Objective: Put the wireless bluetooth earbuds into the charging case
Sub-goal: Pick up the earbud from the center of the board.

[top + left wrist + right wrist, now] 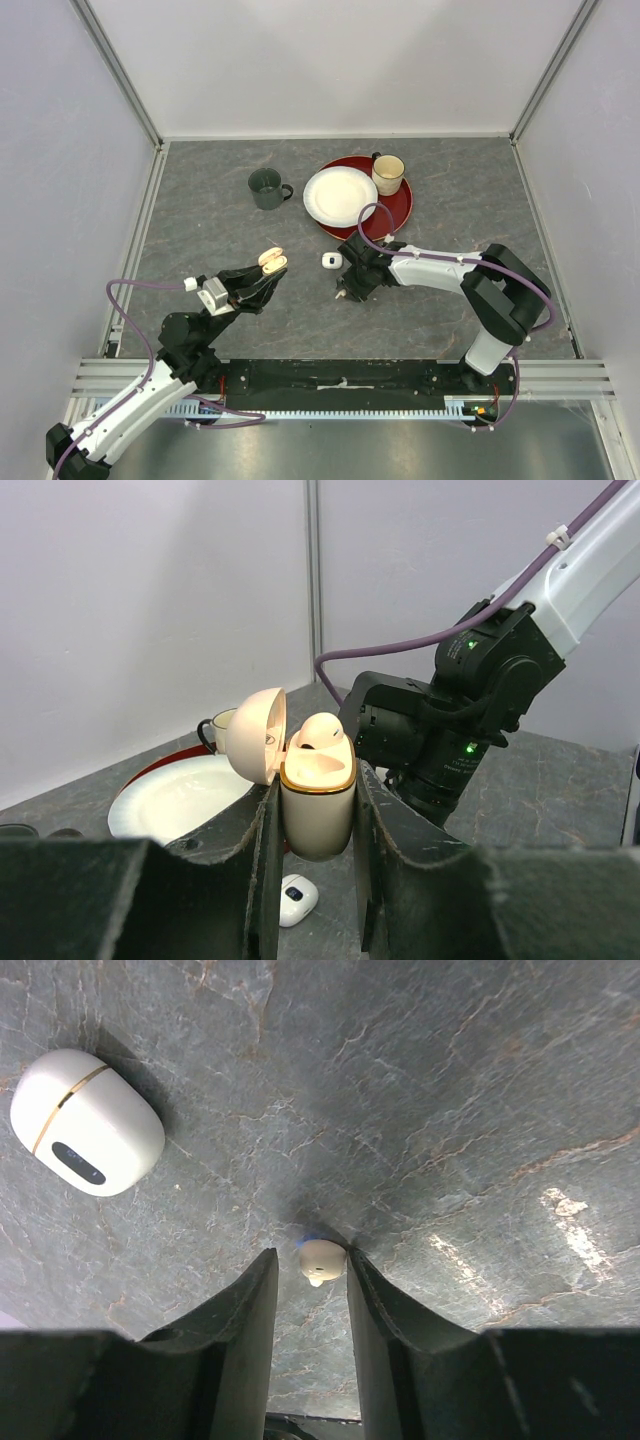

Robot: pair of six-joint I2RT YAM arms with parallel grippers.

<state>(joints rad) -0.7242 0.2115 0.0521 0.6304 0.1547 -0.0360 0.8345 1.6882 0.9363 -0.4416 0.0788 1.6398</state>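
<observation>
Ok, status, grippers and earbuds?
Left gripper shut on open charging case, one earbud inside. Right gripper astride loose earbud on table, not yet clamped. Nothing blocking.

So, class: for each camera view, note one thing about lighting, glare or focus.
Left wrist: the open peach charging case is blown out bright, the near fingers dark and soft. Right wrist: a glare streak on the table, a dark shadow by the earbud. Top external: even light, faint shadows.
</observation>
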